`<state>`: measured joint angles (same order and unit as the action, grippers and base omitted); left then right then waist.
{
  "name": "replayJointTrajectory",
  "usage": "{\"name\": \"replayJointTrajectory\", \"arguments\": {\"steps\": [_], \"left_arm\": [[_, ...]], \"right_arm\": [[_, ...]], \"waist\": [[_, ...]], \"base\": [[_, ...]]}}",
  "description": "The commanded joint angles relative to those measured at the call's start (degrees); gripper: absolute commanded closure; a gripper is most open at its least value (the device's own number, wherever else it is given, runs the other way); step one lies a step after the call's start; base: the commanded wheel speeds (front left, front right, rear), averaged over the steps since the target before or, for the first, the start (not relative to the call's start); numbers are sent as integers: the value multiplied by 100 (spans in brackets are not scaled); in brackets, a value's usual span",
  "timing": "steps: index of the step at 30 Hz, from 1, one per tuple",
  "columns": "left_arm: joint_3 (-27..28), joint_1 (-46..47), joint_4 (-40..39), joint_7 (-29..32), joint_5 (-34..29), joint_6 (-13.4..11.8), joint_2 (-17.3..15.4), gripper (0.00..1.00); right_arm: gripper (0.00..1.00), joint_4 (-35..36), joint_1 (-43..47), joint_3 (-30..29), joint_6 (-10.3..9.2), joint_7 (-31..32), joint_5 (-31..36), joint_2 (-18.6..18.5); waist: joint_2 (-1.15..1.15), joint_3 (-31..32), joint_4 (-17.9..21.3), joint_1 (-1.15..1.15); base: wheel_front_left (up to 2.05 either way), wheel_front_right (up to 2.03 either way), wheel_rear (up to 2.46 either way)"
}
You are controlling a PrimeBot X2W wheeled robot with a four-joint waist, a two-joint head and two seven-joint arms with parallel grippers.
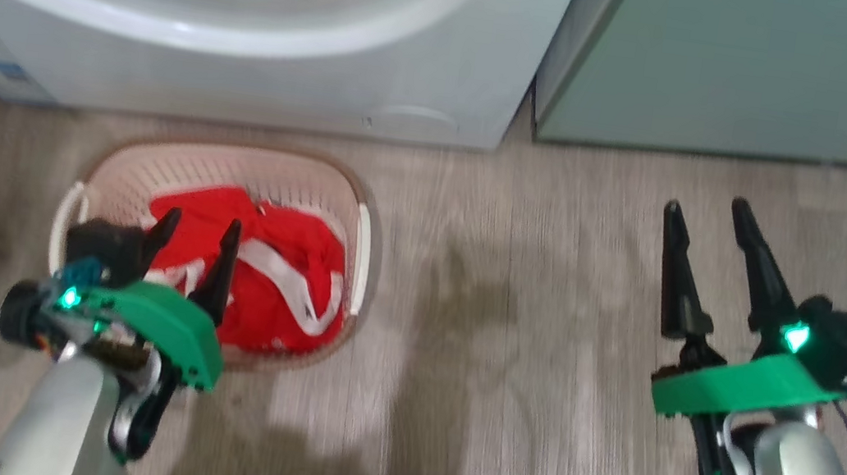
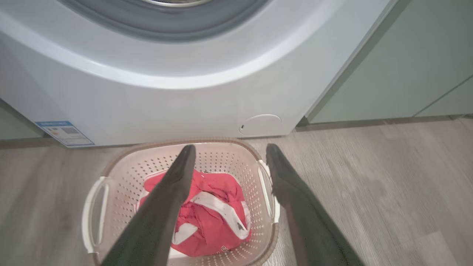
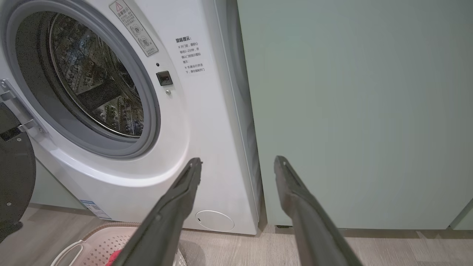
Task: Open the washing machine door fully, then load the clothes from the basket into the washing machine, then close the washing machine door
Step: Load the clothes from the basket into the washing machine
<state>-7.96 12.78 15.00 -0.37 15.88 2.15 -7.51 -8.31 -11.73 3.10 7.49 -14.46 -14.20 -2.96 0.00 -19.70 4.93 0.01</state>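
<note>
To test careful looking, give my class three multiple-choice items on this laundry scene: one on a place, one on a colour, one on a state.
1. Where is the basket? A) on the floor before the washing machine B) atop the machine C) on a chair
2. What colour are the clothes? A) blue B) red with white bands C) black
3. How is the washing machine door? A) shut B) swung open C) taken off
Key: 1 A, it sits on the floor by the machine's front; 2 B, red fabric with white bands lies in the basket; 3 B, the drum is exposed, the door aside.
</note>
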Motion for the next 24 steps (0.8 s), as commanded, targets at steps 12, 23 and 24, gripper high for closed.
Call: {"name": "replayJointTrajectory", "arguments": {"steps": [12,23,24], "left_arm": [[81,1774,2264,244,393,353,-123,0],[350,2723,3692,364,724,394,-417,0],[361,2790,3800,372,731,393,-464,0]], "right_arm": [[0,469,-805,417,0,-54,-196,8],[0,694,-1130,671,0,-54,-548,8],[0,706,-1151,694,0,-54,-583,8]], "waist": [[0,-1775,459,-1],[0,-2815,945,-1],[0,-2891,983,-1]], "base": [[0,0,0],[0,0,0],[0,0,0]]}}
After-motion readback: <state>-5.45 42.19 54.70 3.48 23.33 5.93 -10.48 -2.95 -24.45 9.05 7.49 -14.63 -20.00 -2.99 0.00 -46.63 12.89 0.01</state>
